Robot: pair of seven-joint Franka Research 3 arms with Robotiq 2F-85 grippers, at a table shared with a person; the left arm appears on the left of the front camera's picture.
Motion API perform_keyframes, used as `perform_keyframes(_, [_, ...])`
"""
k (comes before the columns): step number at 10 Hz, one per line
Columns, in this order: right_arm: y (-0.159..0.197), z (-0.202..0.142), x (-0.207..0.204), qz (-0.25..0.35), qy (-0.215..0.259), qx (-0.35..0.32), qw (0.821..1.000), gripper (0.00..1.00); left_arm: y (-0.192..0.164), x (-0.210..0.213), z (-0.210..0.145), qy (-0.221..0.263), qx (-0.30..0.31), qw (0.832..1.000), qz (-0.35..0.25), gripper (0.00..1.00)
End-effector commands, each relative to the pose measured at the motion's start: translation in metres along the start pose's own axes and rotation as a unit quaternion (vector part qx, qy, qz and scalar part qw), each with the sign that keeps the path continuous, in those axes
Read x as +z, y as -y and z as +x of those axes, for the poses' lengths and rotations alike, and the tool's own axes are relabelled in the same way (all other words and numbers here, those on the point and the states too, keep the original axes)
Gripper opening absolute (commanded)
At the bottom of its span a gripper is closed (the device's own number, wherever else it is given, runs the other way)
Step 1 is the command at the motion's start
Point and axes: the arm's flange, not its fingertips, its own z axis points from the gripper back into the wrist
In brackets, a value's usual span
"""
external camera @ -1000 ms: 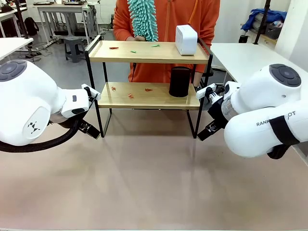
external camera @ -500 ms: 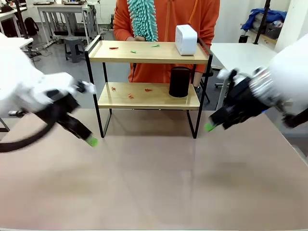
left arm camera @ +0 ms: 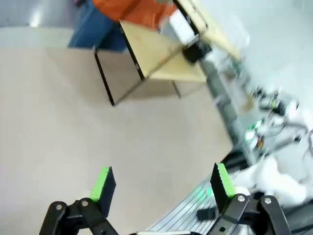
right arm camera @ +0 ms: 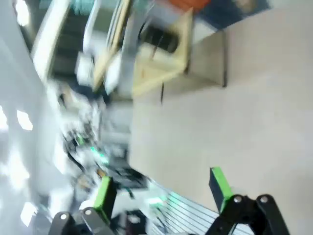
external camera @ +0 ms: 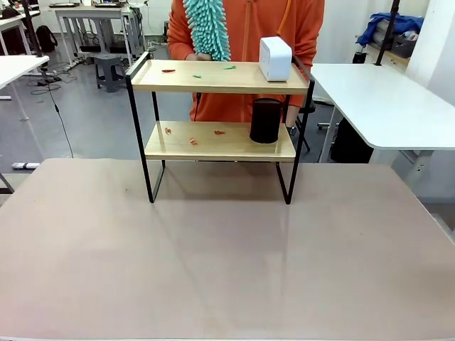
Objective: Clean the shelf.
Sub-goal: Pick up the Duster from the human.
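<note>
1. The shelf [external camera: 213,147] stands at the far middle of the table [external camera: 227,270]. Its long axis runs left to right and its open front faces the robot. Scraps [external camera: 192,141] litter both boards.
2. Left wrist view: the left gripper [left arm camera: 162,181], fingers apart and empty, hangs well apart from the shelf [left arm camera: 166,58] ahead.
3. Right wrist view: the right gripper [right arm camera: 162,190], also apart and empty, faces the blurred shelf [right arm camera: 156,73]. Neither arm looks nearer.

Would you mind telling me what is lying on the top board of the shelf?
On the shelf's top board stand a white box at the right, with a red scrap and green scraps further left. Anything under the box is covered.
</note>
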Motion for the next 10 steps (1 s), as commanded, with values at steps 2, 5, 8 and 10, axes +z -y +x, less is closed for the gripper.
perform_keyframes(2, [0.094,0.005,-0.025,0.029,0.086,-0.129,0.987,1.00,-0.065,-0.052,-0.026,0.237,0.109,0.955,-0.144,1.00])
perform_keyframes(5, [0.048,0.002,0.020,0.015,0.043,-0.076,0.996,1.00,-0.033,0.020,-0.007,0.072,0.048,0.996,-0.025,1.00])
perform_keyframes(8, [0.048,0.002,0.020,0.015,0.043,-0.076,0.996,1.00,-0.033,0.020,-0.007,0.072,0.048,0.996,-0.025,1.00])
perform_keyframes(10, [0.048,0.002,0.020,0.015,0.043,-0.076,0.996,1.00,-0.033,0.020,-0.007,0.072,0.048,0.996,-0.025,1.00])
